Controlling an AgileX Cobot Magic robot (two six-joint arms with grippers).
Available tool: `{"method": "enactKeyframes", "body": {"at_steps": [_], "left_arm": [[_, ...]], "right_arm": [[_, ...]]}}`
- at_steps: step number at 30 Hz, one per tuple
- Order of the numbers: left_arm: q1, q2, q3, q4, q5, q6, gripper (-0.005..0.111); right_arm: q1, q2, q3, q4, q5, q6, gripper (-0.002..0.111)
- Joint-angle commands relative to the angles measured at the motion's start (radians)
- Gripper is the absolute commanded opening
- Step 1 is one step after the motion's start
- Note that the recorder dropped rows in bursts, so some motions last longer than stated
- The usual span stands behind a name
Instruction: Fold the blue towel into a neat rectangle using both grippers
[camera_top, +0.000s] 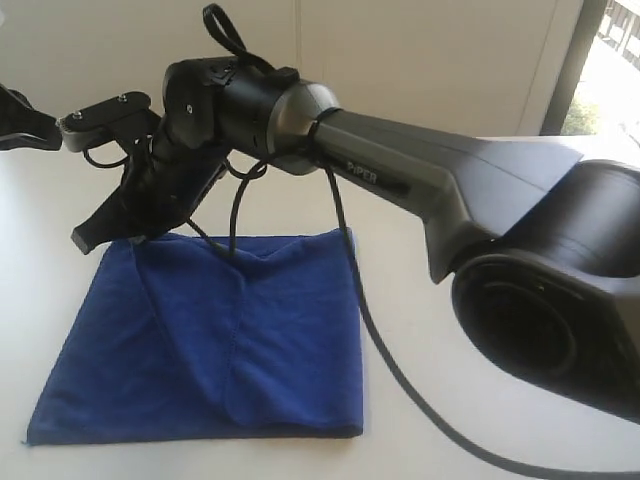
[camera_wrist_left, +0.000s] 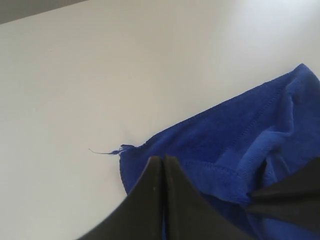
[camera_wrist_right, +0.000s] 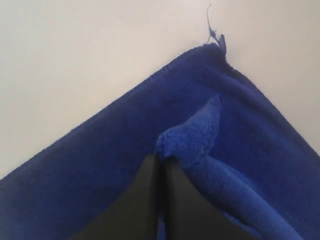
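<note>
blue towel (camera_top: 200, 340) lies flat on the white desk (camera_top: 150, 462), toward the near side and well short of the far edge. It's layered: an upper layer's edge runs down the middle. Outline is roughly rectangular, near edge a bit uneven.

right arm (camera_top: 400, 170) reaches across from the desk's right side. right tool (camera_wrist_right: 160, 161) is at the towel's far-left corner, tips angled down, either just above the cloth or touching it, can't tell which. Fingers are pressed together, no gap. In the wrist view a raised tuft of terry (camera_wrist_right: 192, 137) sits right at the fingertips and touches them; can't tell if any cloth is pinched. Past the tips is the towel corner with a loose thread (camera_wrist_right: 210, 25).

left tool (camera_wrist_left: 162, 161): fingers also closed flat against each other, pointing at a towel corner whose stray thread (camera_wrist_left: 102, 151) lies on bare desk. The tips overlap the cloth in that view; they're well above it, not touching or gripping. A black part (camera_wrist_left: 285, 200) sits over the towel just beside it.
</note>
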Motion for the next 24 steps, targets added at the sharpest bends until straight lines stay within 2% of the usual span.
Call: {"method": "enactKeyframes", "body": {"at_steps": [1,3,5,9,11,13,16,20,24], "left_arm": [[-0.003,-0.002,0.005,-0.006,0.008,0.003,0.0],[-0.003,-0.002,0.005,-0.001,0.006,0.003,0.0],[-0.003,-0.002,0.005,0.004,0.006,0.003,0.0],[-0.003,-0.002,0.005,0.013,0.006,0.003,0.0],[-0.003,-0.002,0.005,0.017,0.006,0.003,0.0],[-0.003,-0.002,0.005,0.019,0.008,0.001,0.0],[-0.003,-0.002,0.005,0.024,0.009,-0.002,0.0],[-0.003,-0.002,0.005,0.026,0.02,-0.004,0.0],[-0.003,-0.002,0.005,0.026,0.035,-0.004,0.0]], "right_arm": [[-0.001,0.036,-0.024,0.008,-0.025,0.014,0.0],[-0.001,0.045,-0.024,0.023,-0.04,0.014,0.002],[-0.001,0.047,-0.024,0.037,-0.056,0.005,0.01],[-0.001,0.044,-0.025,0.041,-0.061,0.005,0.047],[-0.001,0.034,-0.025,0.038,-0.04,0.005,0.061],[-0.001,0.015,-0.025,0.018,-0.004,0.005,0.064],[-0.01,-0.03,-0.025,-0.083,0.099,0.005,0.057],[-0.038,-0.094,0.015,-0.218,0.255,0.007,0.03],[-0.11,-0.121,0.135,-0.223,0.289,0.007,0.004]]}}
